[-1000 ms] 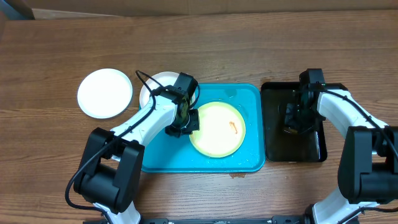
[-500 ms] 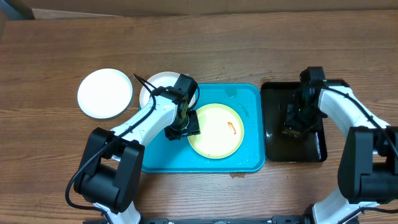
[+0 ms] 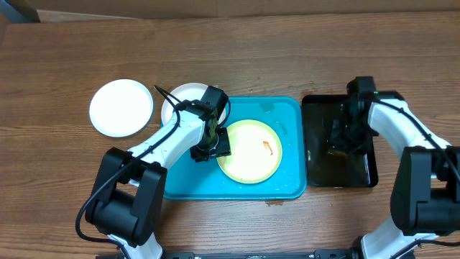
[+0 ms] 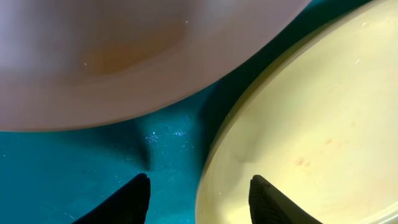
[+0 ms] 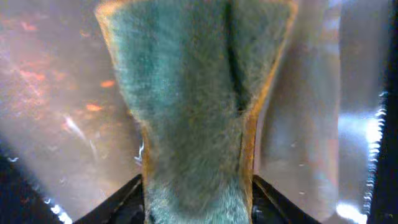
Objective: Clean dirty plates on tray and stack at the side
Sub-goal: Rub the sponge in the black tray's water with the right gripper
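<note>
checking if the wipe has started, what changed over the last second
The yellow plate shifted a little left on the turquoise tray, its red smear going with it, as the left gripper at its rim edged toward the robot. The right gripper, shut on the sponge over the black tray, barely moved. The far white plate and the near white plate stayed put.

White plate [image 3: 178, 95] half hidden under left arm; sponge [image 5: 193, 106] cut off at top and bottom edges.
</note>
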You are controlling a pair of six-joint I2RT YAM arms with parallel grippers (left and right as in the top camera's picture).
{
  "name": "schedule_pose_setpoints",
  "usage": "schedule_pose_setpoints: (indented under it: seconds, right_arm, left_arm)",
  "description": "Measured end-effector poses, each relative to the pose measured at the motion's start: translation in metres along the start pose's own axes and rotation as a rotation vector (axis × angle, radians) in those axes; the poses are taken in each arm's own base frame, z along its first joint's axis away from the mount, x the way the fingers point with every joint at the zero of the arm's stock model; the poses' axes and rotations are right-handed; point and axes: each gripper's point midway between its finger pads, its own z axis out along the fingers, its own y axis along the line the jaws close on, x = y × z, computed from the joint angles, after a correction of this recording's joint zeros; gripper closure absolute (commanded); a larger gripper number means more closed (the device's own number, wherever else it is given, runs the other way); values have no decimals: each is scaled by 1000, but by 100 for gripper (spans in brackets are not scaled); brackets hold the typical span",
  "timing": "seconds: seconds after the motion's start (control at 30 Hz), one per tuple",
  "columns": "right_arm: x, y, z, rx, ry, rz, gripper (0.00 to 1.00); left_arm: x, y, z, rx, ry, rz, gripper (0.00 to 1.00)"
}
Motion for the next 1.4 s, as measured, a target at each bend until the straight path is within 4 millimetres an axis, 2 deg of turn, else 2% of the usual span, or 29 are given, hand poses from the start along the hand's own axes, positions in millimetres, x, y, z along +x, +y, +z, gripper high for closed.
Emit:
schedule_pose_setpoints:
  seconds: [0.03, 0.07, 0.1, 0.13, 0.17, 0.2, 0.33, 0.43, 0.53, 0.73, 0.87, 1.0, 1.2, 1.3, 1.4]
  right_arm:
    - [2, -1, 4, 1, 0, 4, 94]
    - [3, -1, 6, 1, 1, 2, 96]
    - [4, -2, 8, 0, 0, 1, 90]
    - [5, -2, 9, 1, 2, 4, 60]
    - [5, -2, 10, 0, 1, 0, 52]
    - [5, -2, 10, -1, 1, 1, 47]
    - [11, -4, 5, 10, 38, -13, 44]
    - [-4, -2, -8, 17, -5, -18, 41]
    - [-25, -1, -19, 33, -79, -21, 41]
    - [-38, -5, -18, 62, -135, -20, 41]
    - [-41, -6, -11, 62, -165, -22, 48]
    - [-43, -3, -6, 43, -177, -22, 66]
    - [-45, 5, -6, 1, -185, -48, 65]
    - [-44, 8, -5, -19, -178, -63, 59]
    - [-41, 12, -5, -25, -169, -84, 58]
  left_arm:
    - [0, 0, 0, 0, -1, 1, 48]
    - [-1, 0, 0, 1, -2, 3, 48]
    - [-1, -1, 0, 2, -4, 4, 47]
    - [-1, -1, 0, 3, -5, 5, 44]
    - [-1, -1, 0, 4, -6, 5, 43]
    - [-1, -1, 0, 4, -6, 6, 42]
    - [-2, -1, 0, 5, -10, 9, 47]
    - [-4, -2, 0, 8, -18, 11, 48]
    - [-6, -3, 0, 12, -24, 14, 49]
    - [-8, -5, 0, 18, -33, 16, 49]
    - [-11, -7, 0, 27, -46, 18, 49]
    - [-11, -7, 0, 27, -47, 18, 49]
    - [-15, -9, 0, 37, -61, 21, 49]
    - [-15, -9, 1, 38, -63, 21, 49]
    - [-14, -9, 2, 37, -61, 21, 49]
